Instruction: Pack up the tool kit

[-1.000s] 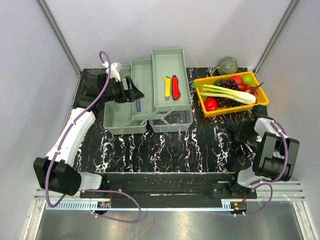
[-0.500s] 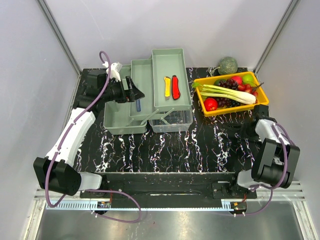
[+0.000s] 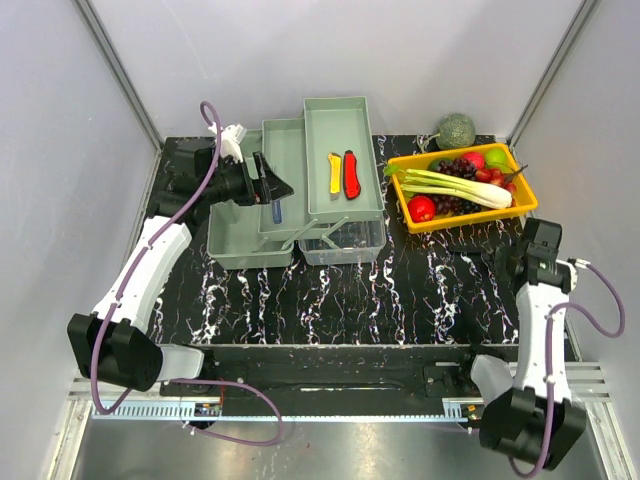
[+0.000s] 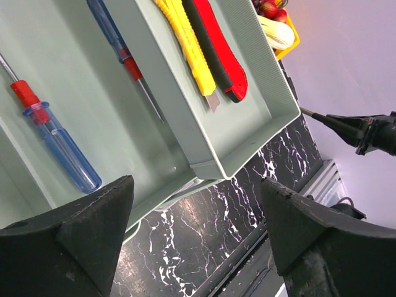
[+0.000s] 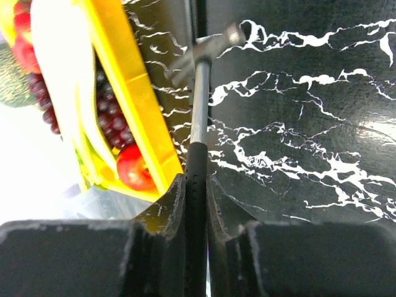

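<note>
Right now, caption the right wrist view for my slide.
Right end effector shut on a hammer handle, beside the yellow fruit tray.

Cut off by the top edge of the left wrist view: rear ends of the yellow knife [image 4: 189, 52], the red knife [image 4: 219, 55] and one screwdriver [image 4: 127, 59]. Held between the jaws of the right gripper [image 5: 197, 192]: lower handle of the hammer [image 5: 198, 105]. Blurred at close range: hammer head. Barely visible from above, perhaps only as a thin dark line on the worktop [image 3: 350, 290]: that same hammer.
</note>
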Controlling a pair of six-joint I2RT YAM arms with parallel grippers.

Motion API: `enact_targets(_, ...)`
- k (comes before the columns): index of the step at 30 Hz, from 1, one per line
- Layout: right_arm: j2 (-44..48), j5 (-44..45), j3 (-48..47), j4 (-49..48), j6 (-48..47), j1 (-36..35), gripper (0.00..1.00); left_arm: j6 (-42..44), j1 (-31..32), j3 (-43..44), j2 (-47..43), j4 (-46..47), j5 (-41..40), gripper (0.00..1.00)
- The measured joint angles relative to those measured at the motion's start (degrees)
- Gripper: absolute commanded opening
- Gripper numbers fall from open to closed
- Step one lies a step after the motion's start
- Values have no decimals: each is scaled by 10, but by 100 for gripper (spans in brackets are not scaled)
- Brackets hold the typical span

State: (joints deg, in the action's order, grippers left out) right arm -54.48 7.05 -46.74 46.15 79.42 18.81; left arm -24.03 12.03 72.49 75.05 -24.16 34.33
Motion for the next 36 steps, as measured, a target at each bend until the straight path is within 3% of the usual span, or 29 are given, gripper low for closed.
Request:
enact_targets(7, 105, -26, -52, 20, -56, 0, 0, -18, 0, 0, -1, 12, 34, 88)
enact_targets(15, 162, -129, -61, 17, -81, 0, 0, -50, 22, -9, -49, 30, 50, 88)
enact_targets(18, 157, -142, -44, 18, -108, 0, 30, -57, 33, -11, -69, 35, 53, 89)
enact_targets(20, 138, -140, -35, 22, -143, 0, 65, -58, 35, -19, -83, 42, 54, 89)
enact_targets(22, 104, -130, -28, 22, -185, 0, 79, -59, 35, -30, -94, 45, 54, 89)
enact_targets(24, 67, -118, -16, 17, -227, 0, 84, -59, 35, -41, -100, 46, 54, 89)
enact_targets(36, -34, -76, 89, -33, -324, -22, 79, -58, 52, -103, -111, 43, 48, 89)
